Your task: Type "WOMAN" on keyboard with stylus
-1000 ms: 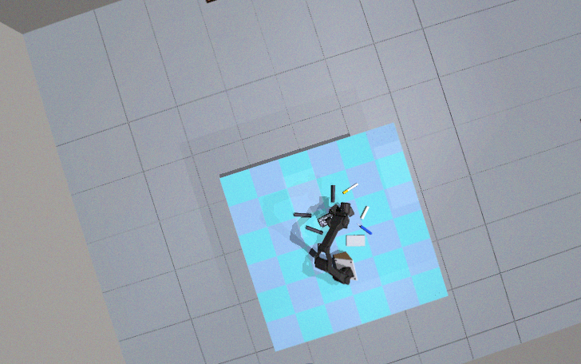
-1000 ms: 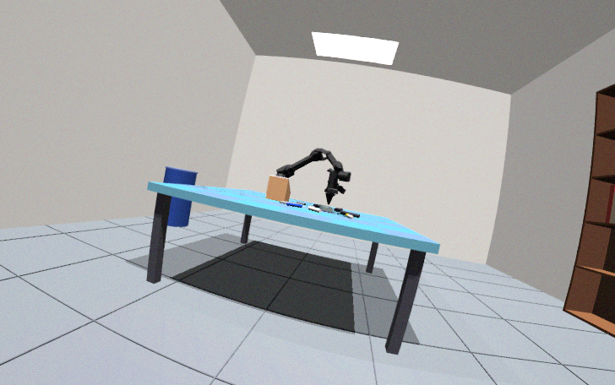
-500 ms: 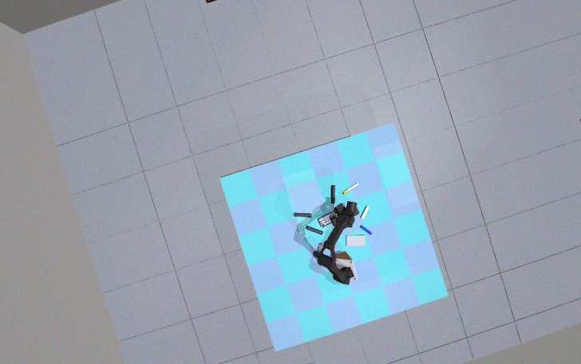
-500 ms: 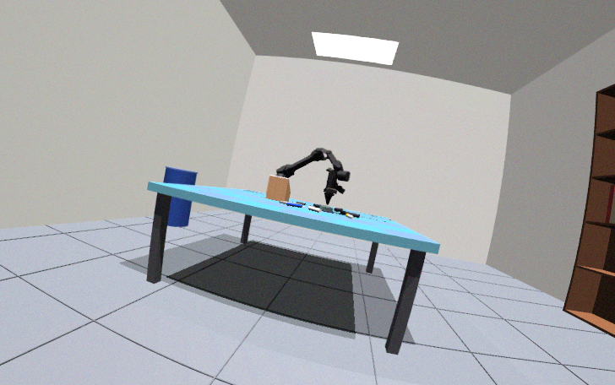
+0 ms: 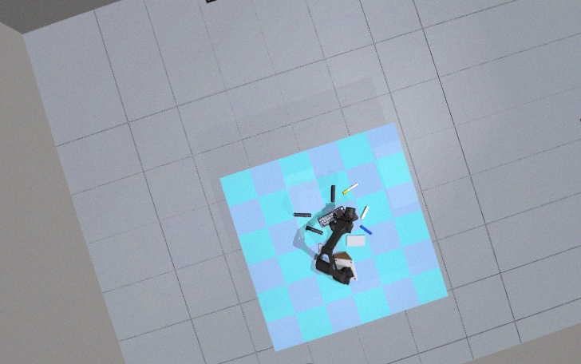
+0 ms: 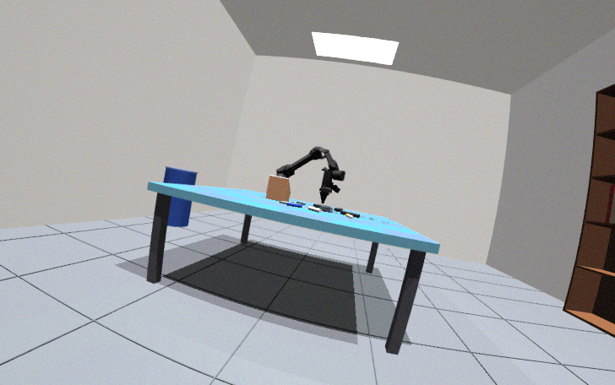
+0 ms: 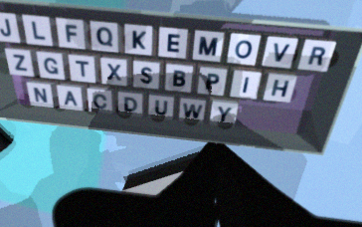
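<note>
The keyboard (image 5: pixel 325 220) (image 7: pixel 278 112) lies on the checkered desk, with white letter keys in three rows. In the wrist view the W key (image 7: pixel 191 109), O key (image 7: pixel 244 49), M key (image 7: pixel 207 46), A key (image 7: pixel 70 97) and N key (image 7: pixel 40 94) all show. My gripper (image 6: pixel 323 201) (image 7: pixel 214 150) is shut with nothing between its fingertips. In the wrist view the tips appear just below the Y key; the exterior view shows them above the desk. Black rods (image 5: pixel 332 193) (image 5: pixel 302 215) (image 5: pixel 314 230) lie around the keyboard. I cannot tell which item is the stylus.
A yellow-and-white pen (image 5: pixel 349 188), a white rod (image 5: pixel 365 212), a blue rod (image 5: pixel 365 229) (image 6: pixel 295 204) and a white block (image 5: pixel 355 240) lie to the right of the keyboard. A brown block (image 6: pixel 277 187) stands by the arm's base. A blue bin (image 6: pixel 181 194) stands beyond the desk.
</note>
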`<state>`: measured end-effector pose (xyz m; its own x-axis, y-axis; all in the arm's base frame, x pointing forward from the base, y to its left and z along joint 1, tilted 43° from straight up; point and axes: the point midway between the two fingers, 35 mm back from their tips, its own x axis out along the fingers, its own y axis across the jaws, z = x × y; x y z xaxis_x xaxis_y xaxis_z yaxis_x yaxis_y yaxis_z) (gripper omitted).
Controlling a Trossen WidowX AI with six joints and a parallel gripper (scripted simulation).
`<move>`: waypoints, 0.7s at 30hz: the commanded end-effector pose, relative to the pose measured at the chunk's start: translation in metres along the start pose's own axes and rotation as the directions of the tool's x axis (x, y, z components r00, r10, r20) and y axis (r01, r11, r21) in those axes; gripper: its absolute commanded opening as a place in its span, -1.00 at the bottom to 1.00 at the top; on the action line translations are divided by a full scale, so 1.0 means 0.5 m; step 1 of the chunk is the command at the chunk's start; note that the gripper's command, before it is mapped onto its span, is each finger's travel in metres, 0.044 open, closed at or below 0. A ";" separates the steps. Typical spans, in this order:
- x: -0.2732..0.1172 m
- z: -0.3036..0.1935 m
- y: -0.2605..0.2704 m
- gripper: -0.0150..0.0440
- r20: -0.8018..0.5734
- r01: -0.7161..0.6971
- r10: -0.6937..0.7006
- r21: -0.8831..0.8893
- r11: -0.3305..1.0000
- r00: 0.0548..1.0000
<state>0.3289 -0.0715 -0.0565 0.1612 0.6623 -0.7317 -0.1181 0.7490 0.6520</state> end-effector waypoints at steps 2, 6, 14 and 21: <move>-0.001 0.004 0.075 -0.49 -0.001 0.002 -0.002 0.000 1.000 1.000; 0.001 -0.001 0.150 -0.49 -0.001 -0.003 0.003 0.001 1.000 1.000; 0.001 -0.001 0.150 -0.49 -0.001 -0.003 0.003 0.001 1.000 1.000; -0.075 0.002 0.146 -0.49 -0.002 0.001 -0.001 0.001 1.000 1.000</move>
<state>0.3161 -0.0194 -0.0025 0.1421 0.6709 -0.7278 -0.1137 0.7414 0.6613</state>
